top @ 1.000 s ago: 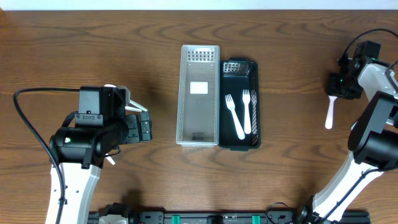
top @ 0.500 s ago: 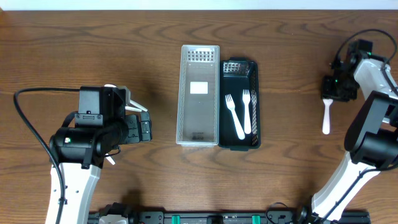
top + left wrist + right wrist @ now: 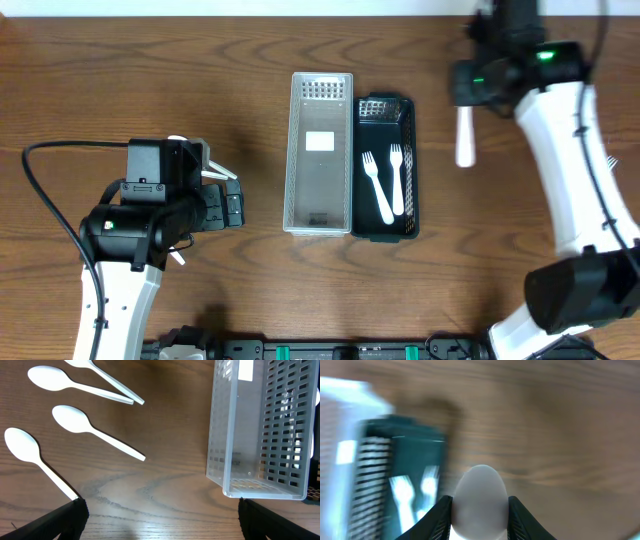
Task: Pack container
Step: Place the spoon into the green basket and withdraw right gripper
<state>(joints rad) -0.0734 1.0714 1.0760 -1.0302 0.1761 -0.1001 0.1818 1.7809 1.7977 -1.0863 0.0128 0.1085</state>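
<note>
A clear slotted container (image 3: 296,150) and a black slotted container (image 3: 411,170) stand side by side mid-table; two white forks (image 3: 385,185) lie in the black one. My right gripper (image 3: 468,85) hovers to the right of the black container, shut on a white spoon (image 3: 465,140) whose handle hangs down. In the right wrist view the spoon's bowl (image 3: 480,500) sits between the fingers, with the black container (image 3: 405,450) blurred at the left. My left gripper (image 3: 160,517) is open over bare wood, between the clear container (image 3: 260,435) and four loose white spoons (image 3: 95,435).
The loose spoons lie on the table's left side, mostly hidden under the left arm (image 3: 150,215) in the overhead view. A black cable (image 3: 40,190) loops to the left of that arm. The right arm (image 3: 575,190) spans the right side of the table.
The right arm has swung left from the table's far right edge toward the black container, carrying the white spoon with it. The left arm has not moved.
</note>
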